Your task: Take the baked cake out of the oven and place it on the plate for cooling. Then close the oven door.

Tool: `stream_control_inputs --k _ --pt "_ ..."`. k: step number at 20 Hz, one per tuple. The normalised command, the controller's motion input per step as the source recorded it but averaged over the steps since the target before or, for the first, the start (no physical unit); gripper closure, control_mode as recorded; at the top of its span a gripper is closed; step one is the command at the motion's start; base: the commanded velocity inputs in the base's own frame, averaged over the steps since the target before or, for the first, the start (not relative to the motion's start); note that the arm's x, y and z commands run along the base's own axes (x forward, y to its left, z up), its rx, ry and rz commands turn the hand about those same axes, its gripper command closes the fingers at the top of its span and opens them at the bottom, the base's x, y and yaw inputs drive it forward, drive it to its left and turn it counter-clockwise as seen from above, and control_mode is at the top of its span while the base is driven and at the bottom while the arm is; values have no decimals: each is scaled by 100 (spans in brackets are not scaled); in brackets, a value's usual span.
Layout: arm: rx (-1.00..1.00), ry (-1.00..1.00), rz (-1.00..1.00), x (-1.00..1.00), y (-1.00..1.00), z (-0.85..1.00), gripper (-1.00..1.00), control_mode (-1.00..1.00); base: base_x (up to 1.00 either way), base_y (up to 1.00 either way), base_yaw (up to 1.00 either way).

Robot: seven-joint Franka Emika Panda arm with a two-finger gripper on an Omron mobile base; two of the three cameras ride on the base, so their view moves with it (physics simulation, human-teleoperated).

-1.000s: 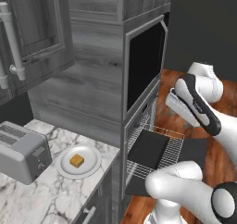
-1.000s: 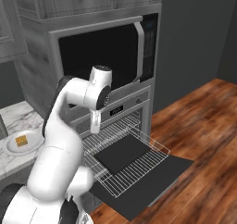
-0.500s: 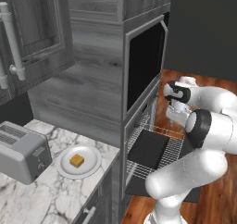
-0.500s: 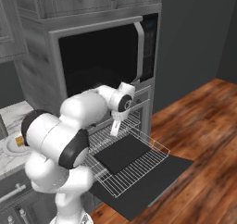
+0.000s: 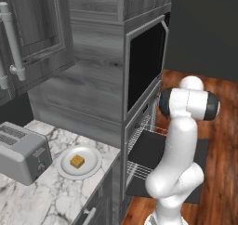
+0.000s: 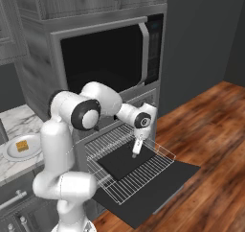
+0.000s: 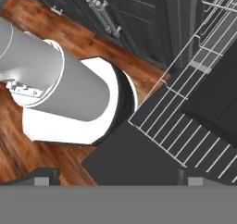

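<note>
The baked cake (image 5: 77, 161) is a small golden-brown block lying on the white plate (image 5: 91, 162) on the marble counter; from the right base view the cake (image 6: 21, 145) and plate (image 6: 8, 152) sit at the far left. The oven (image 6: 139, 100) stands under the black-glass unit with its oven door (image 6: 158, 188) folded down flat. A wire rack (image 6: 139, 173) with a dark tray (image 6: 122, 161) is pulled out over the door. My gripper (image 6: 136, 152) points down at a slant in front of the rack, well above the open door, open and holding nothing. In the hand view its fingertips (image 7: 44, 177) stand wide apart above the oven door (image 7: 129, 158).
A silver toaster (image 5: 21, 152) stands on the counter left of the plate. The larger black-glass unit (image 6: 103, 58) sits above the oven. Wooden floor (image 6: 210, 130) stretches to the right of the open door. My own base stands close to the door's edge.
The arm has swung from the oven's front out to the right and lower, in front of the pulled-out rack, above the open door. The gripper stays open and the cake rests on the plate throughout.
</note>
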Motion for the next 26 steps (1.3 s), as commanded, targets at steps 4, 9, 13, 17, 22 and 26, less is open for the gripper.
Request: stream_control_inputs --k 4,9,13,17,22,26 --pt "-2 1 0 63 -12 -94 -100 -100 0 0 0" --pt "0 -3 3 26 -34 -60 -100 -100 0 0 0" --pt "-1 -8 4 1 -14 -86 -100 -100 0 0 0" --pt "-3 -11 3 21 -4 -98 -100 -100 0 0 0" --pt "-1 -13 1 14 -14 -65 -100 -100 0 0 0" --pt "0 -9 0 19 -31 -42 -100 -100 0 0 0"
